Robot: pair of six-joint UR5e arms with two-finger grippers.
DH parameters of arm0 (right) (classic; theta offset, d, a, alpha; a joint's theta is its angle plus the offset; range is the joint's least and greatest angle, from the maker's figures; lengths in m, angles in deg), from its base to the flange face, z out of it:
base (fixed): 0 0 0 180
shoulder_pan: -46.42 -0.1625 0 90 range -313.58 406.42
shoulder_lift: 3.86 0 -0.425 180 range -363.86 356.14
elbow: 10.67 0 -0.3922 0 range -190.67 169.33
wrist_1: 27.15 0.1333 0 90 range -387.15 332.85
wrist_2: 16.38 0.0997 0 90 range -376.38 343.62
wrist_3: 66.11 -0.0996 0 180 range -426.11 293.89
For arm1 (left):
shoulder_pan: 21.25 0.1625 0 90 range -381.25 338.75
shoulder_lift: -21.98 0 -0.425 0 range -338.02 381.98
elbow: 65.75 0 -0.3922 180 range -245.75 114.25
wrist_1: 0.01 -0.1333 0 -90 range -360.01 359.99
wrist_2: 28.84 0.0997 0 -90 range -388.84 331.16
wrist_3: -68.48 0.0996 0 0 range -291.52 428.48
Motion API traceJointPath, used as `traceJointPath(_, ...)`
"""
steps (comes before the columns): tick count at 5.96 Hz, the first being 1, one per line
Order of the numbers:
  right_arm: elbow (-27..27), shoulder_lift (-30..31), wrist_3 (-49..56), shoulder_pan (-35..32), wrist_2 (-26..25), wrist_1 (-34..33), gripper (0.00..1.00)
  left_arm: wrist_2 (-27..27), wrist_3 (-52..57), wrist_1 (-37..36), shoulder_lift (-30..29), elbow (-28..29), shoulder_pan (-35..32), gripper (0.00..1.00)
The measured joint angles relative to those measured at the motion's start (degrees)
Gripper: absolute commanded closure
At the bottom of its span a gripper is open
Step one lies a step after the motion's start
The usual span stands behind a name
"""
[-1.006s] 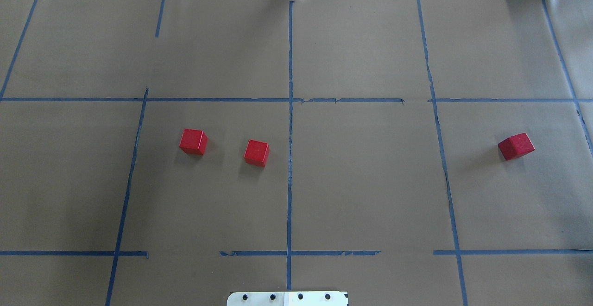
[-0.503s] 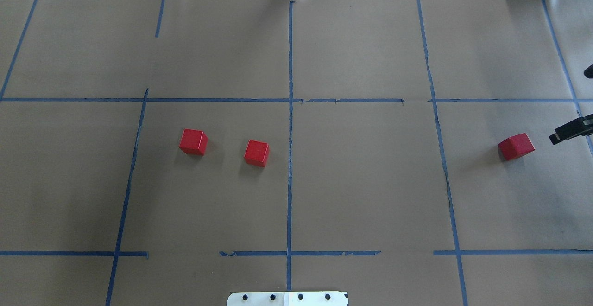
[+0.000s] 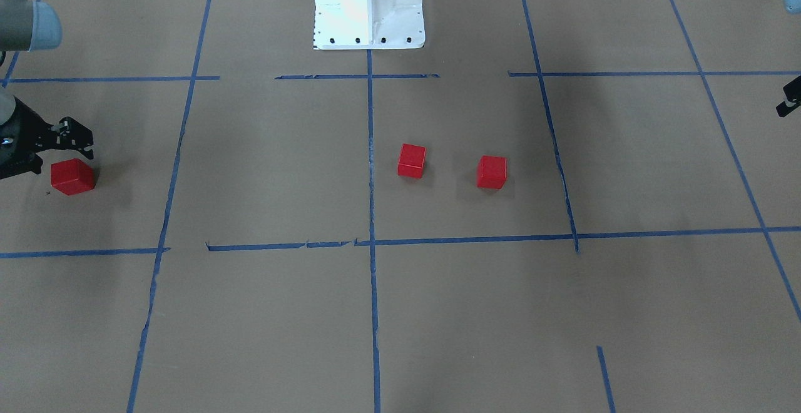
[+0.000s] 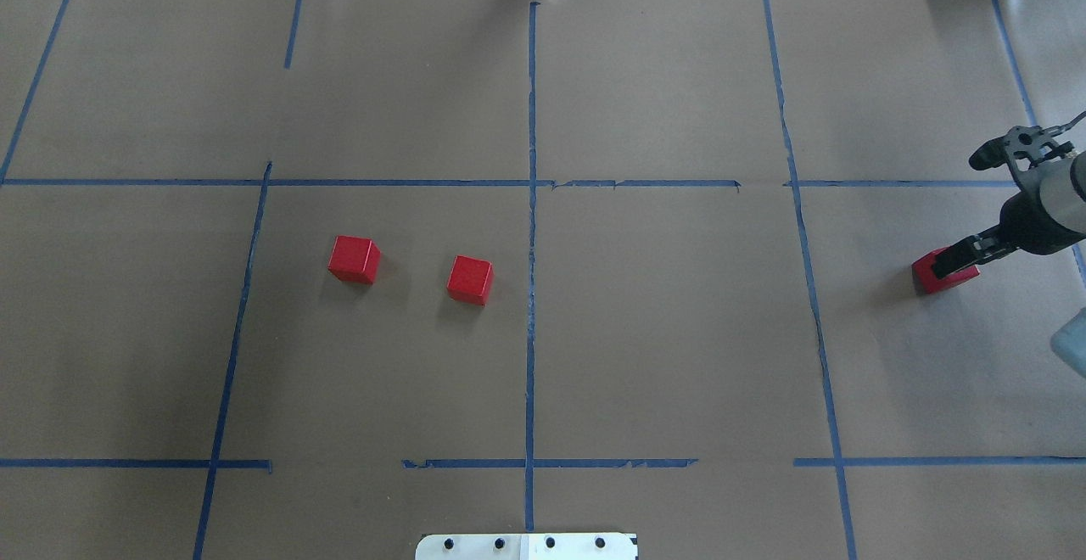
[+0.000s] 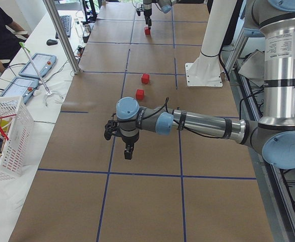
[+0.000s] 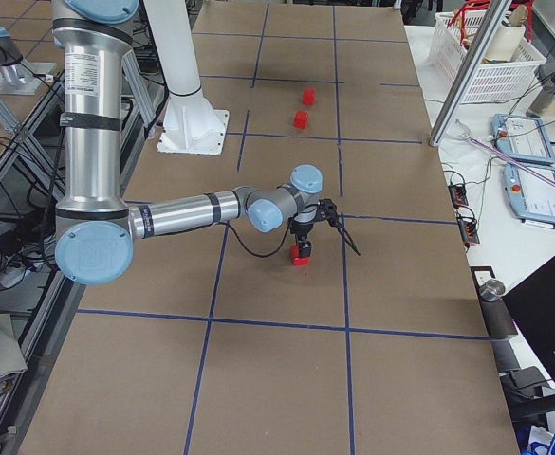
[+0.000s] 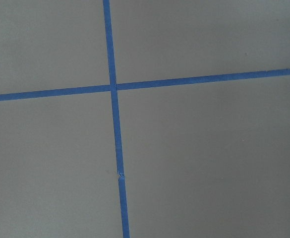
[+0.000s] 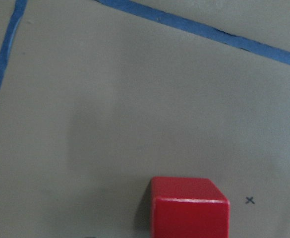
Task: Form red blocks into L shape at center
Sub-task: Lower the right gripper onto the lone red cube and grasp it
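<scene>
Three red blocks lie apart on the brown paper. Two sit left of the centre line in the overhead view, one further left and one nearer the line; both also show in the front view. The third block lies far right, also in the front view and low in the right wrist view. My right gripper is open wide above this third block, with one finger overlapping it in the overhead view. My left gripper hovers over bare paper; I cannot tell if it is open or shut.
Blue tape lines divide the paper into grid cells. The white robot base plate sits at the near edge. A white basket and tablets stand on a side table beyond the far edge.
My right gripper has come in from the right edge and moved over the far-right block. The three blocks have not moved.
</scene>
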Motion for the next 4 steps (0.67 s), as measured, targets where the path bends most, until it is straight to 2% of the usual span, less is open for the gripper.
traceJointPath(1,-1.5,-0.7,-0.4,0.5,-0.2,0.4,0.02,0.0,-0.1,0.0,0.0,-0.2,0.0,0.00)
traceJointPath(2,-2.0,-0.9,-0.3,0.5,-0.3,0.5,0.13,0.0,-0.1,0.0,0.0,-0.3,0.0,0.00)
traceJointPath(3,-2.3,-1.0,-0.3,0.6,-0.4,0.5,0.65,0.0,-0.1,0.0,0.0,-0.4,0.0,0.00)
traceJointPath(4,-2.5,-0.7,-0.3,0.6,-0.4,0.5,0.97,0.0,-0.2,0.0,0.0,-0.4,0.0,0.00)
